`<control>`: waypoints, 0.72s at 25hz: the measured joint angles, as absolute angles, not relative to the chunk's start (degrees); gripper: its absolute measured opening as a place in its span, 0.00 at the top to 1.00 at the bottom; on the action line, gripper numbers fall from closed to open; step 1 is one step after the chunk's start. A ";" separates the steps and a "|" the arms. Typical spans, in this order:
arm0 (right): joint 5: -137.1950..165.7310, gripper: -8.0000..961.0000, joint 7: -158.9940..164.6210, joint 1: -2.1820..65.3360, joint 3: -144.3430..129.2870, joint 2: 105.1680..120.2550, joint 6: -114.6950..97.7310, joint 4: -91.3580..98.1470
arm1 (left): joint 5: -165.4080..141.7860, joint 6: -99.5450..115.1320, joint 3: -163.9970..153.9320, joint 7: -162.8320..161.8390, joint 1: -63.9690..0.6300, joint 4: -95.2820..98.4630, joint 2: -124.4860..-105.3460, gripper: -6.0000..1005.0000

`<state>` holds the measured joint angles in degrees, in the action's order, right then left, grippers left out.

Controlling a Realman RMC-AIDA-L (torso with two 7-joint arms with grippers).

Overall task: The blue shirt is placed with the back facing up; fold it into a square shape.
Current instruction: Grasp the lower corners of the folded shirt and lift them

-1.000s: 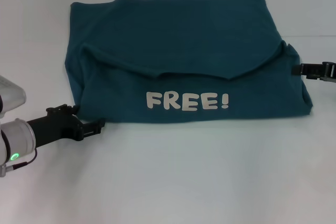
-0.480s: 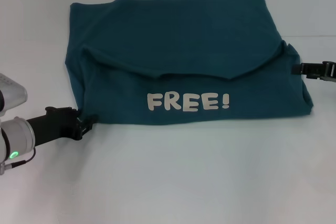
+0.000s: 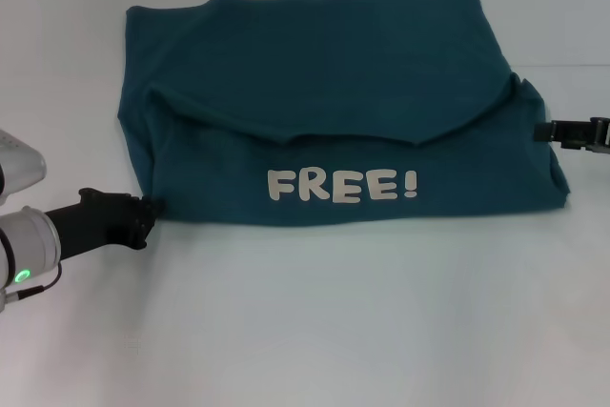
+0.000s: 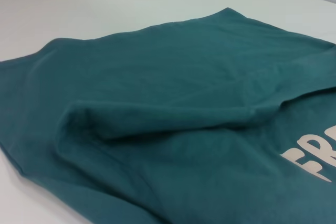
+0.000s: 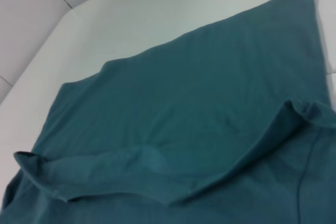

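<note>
L tool (image 3: 145, 209) low at near-left — fingers at shirt's edge. R tool (image 3: 545, 131) low at right edge, level.

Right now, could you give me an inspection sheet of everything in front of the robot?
Surface: plain white table, bare around the cloth.
Job's things: dark teal-blue soft fabric shirt, partly folded; near flap shows white "FREE!" lettering.
Clutter: nothing seen.
Grippers: left gripper at the shirt's near left corner; right gripper at its right edge; neither's grip can be judged.
Cables: thin wire by the left arm's green light.
Surroundings: white wall panels.
</note>
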<state>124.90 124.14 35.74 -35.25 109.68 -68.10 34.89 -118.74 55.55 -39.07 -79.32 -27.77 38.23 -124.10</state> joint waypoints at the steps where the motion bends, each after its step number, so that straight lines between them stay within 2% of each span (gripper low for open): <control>1: 125.08 0.31 124.35 35.64 -35.39 109.53 -68.14 34.88 | -118.74 55.72 -39.09 -79.49 -27.77 38.38 -124.10 0.85; 5: 129.91 0.32 127.64 35.60 -35.57 108.81 -68.70 34.97 | -118.74 56.13 -39.15 -79.86 -27.72 38.85 -124.10 0.97; 11: 133.75 0.32 130.00 35.45 -35.62 108.64 -68.99 35.13 | -118.74 56.21 -39.21 -79.89 -27.73 38.86 -124.10 0.97; 14: 133.80 0.33 129.98 35.42 -35.62 109.07 -68.21 34.95 | -118.74 56.23 -39.22 -79.89 -27.74 38.86 -124.10 0.97; 18: 134.39 0.34 129.87 35.84 -35.68 110.52 -65.36 34.71 | -118.74 56.26 -39.20 -79.89 -27.80 38.84 -124.10 0.97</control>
<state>134.39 129.87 35.84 -35.68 110.52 -65.36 34.71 -118.74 56.26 -39.20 -79.89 -27.80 38.84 -124.10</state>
